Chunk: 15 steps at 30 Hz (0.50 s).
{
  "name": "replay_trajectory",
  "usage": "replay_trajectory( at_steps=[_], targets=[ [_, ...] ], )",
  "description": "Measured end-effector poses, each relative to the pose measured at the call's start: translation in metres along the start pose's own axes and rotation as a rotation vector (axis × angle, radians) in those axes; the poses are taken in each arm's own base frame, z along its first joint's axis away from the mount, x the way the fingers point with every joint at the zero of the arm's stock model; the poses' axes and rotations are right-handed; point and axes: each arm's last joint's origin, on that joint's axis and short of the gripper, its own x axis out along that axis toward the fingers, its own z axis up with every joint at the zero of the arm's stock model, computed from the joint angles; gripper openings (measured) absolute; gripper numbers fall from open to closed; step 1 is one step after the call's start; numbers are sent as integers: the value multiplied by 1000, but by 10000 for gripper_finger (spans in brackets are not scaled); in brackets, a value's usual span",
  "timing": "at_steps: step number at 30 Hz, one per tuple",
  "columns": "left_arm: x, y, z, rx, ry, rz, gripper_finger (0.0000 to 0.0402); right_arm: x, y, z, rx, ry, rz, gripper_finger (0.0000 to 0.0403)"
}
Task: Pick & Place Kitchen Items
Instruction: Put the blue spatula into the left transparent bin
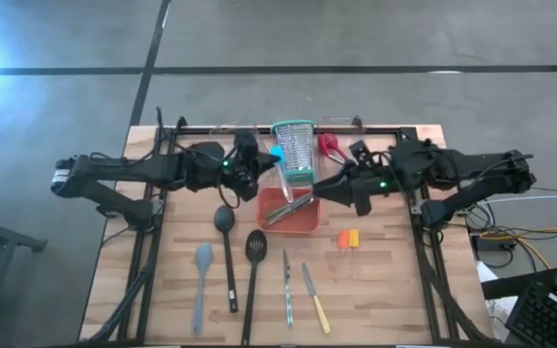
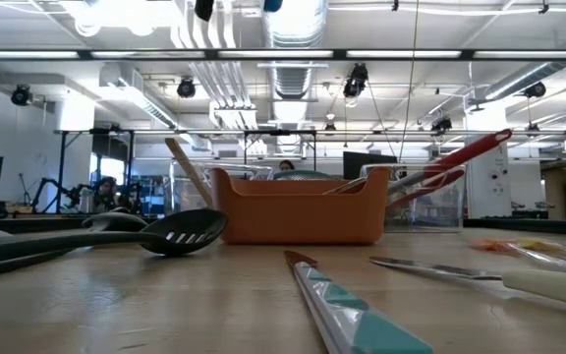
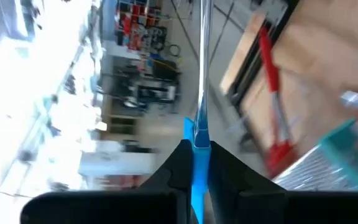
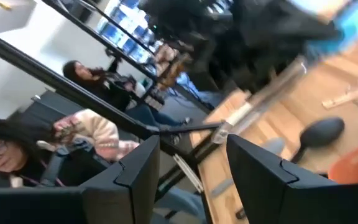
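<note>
Blue-headed tool: blue head and clear plastic handle; we see this tool (image 3: 196,134) pinched at its head between the fingers of the left gripper (image 1: 262,164), in the air above the back middle of the table, just behind the orange tray (image 1: 309,223). We judge it is held by the head so the long clear handle is left free.
Left gripper: closed narrow on the blue head; the grip looks firm and straight.
Right gripper: the right gripper (image 1: 315,189) stands with its fingers partly open and nothing between them, over the right rim of the tray. We think it is about to take an item there.
Orange tray: it sits at the table's middle and already holds several slim tools leaning on its rim.
Grater: the steel grater (image 1: 294,150) lies flat behind the tray, near the back edge.
Waiting items: grey spatula (image 1: 201,280), black spoon (image 1: 226,253), slotted turner (image 1: 253,274) and two small knives (image 1: 315,300) lie in a row along the front edge, handles toward the front, so each is easy to take.
</note>
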Motion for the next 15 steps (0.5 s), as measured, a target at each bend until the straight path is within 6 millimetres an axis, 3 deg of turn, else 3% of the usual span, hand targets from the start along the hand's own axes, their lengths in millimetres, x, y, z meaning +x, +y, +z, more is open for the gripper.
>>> replay_trajectory(
  at_steps=[7, 15],
  targets=[
    [-14, 20, 26, 377, 90, 82, 28, 9, -13, 2, 59, 26, -59, 180],
    [-11, 24, 42, 617, 153, 114, 28, 29, -20, 5, 73, 54, -30, 180]
  ],
)
